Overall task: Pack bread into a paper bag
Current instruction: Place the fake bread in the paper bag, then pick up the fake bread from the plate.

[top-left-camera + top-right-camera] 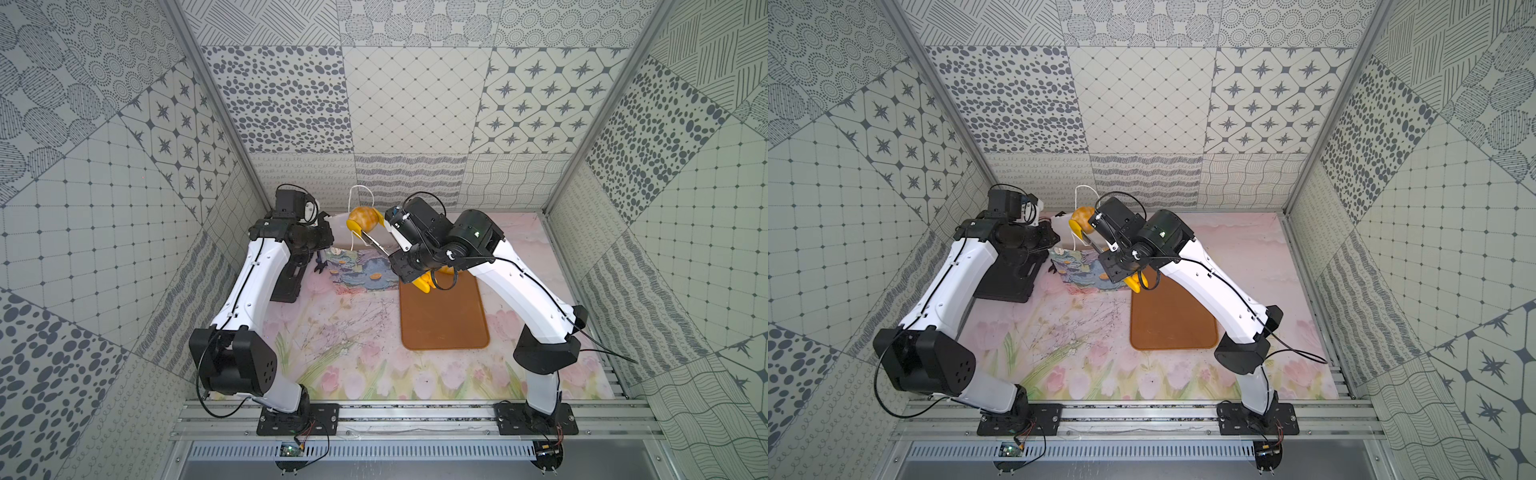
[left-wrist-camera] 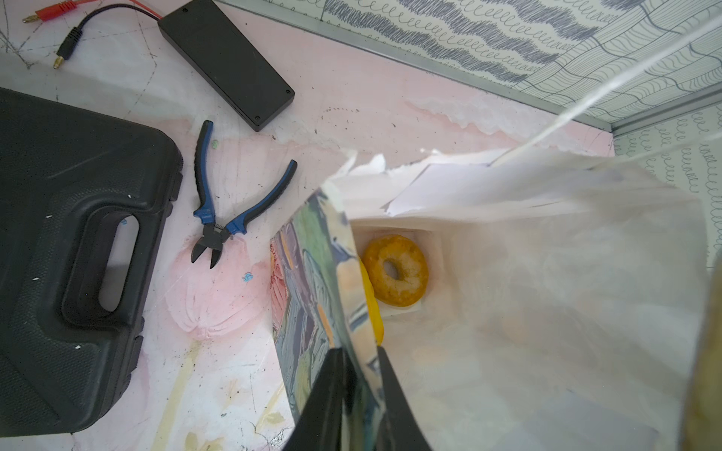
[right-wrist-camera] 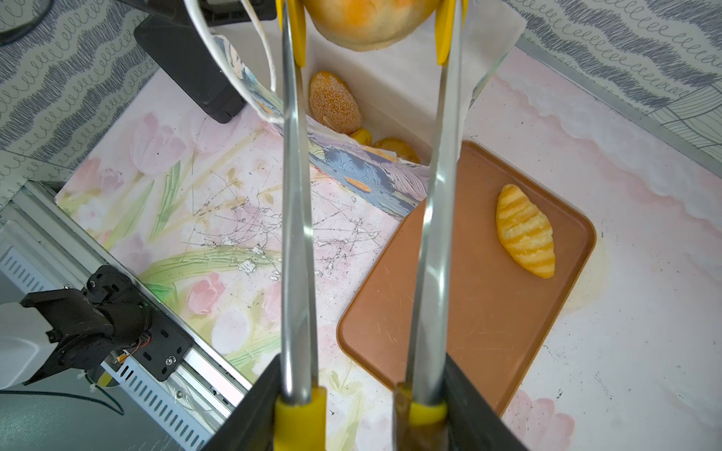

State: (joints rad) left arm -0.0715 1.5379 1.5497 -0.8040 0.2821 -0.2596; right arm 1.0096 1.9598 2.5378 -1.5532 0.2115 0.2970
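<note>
Hanging squeezed between the yellow tips of the tongs [image 3: 295,195], the round bun [image 3: 371,19] is seen just over the open mouth of the paper bag [image 3: 363,172]. It's smooth and golden, with a paler underside. The tongs' two long shiny metal arms are clamped near their yellow handle end by the right gripper [image 3: 361,406], so the tool is clenched on the bun.

The bag is made of white paper, crumpled along the rim, with a painterly blue-purple flower print and thin white cord handles. Its printed front wall is pinched tight by the left gripper [image 2: 361,390]. Inside, a ring-shaped bagel [image 2: 396,269] with a mottled golden crust is laid flat on the bottom. An oval bun [image 3: 334,101] speckled with seeds is tucked into a corner, and another golden piece is half hidden behind the front wall.

One striped loaf [image 3: 525,230], ridged like a croissant, is seen lying on the brown tray [image 3: 488,312], a scratched rounded rectangle set just beside the bag. On the bag's other side, a textured black plastic case [image 2: 58,254] with a moulded handle, blue-handled cutters [image 2: 218,228] and a flat black box [image 2: 226,58] are laid out.

Everything is set on a scuffed pastel mat [image 1: 353,353] printed with pink tulips. It's fenced by an aluminium rail [image 1: 415,415] and walled in with grey-on-white patterned panels [image 1: 415,104].
</note>
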